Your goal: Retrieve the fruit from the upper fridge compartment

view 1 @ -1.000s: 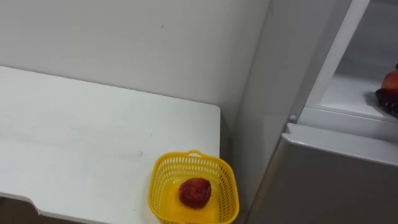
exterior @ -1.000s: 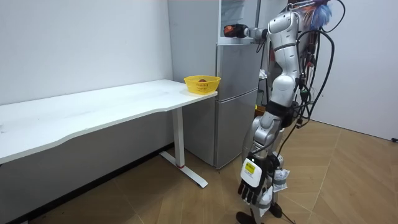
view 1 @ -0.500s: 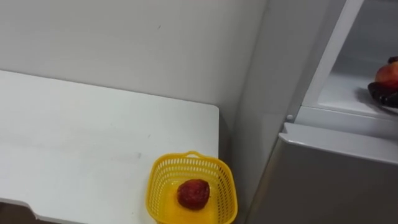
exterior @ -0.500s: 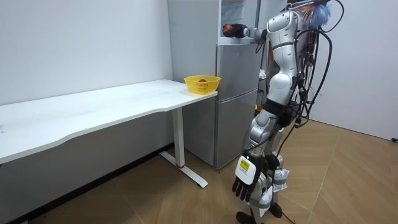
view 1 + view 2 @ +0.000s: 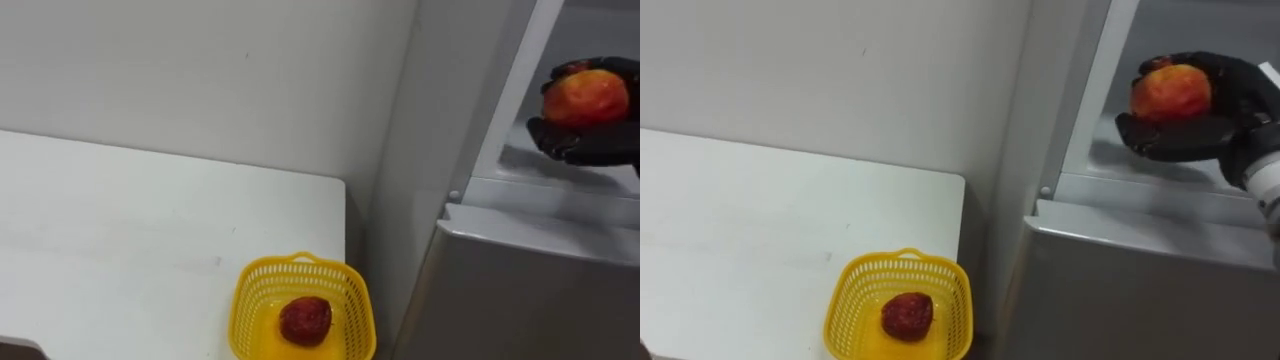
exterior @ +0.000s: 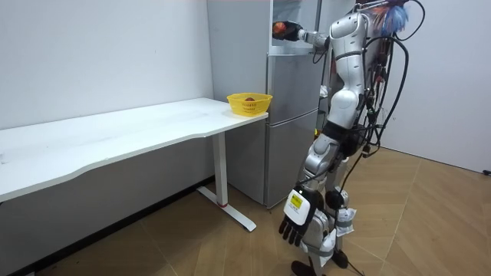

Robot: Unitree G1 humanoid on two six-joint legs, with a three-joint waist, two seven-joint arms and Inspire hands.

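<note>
- At the upper right of the eye views, the robot's right hand [image 5: 1188, 136] cups a red-orange fruit [image 5: 1170, 92], dark fingers curled round it from below and behind.
- Fruit and hand sit just inside the open upper compartment [image 5: 560, 172] of the grey fridge [image 6: 291, 130], the fruit lifted clear of the pale shelf beneath.
- Seen from the room, the robot stands upright close before the fridge, right of centre, its right arm raised to the compartment at the top of the frame.
- Its left hand [image 6: 294, 224] hangs low at the bottom centre of the room view, fingers loose and pointing down, holding nothing.
- At the bottom centre of the eye views, a yellow basket [image 5: 330, 266] stands on the corner of the white table [image 5: 120, 230], just beside the fridge's side wall.
- A dark red fruit [image 5: 305, 320] lies in the basket.
</note>
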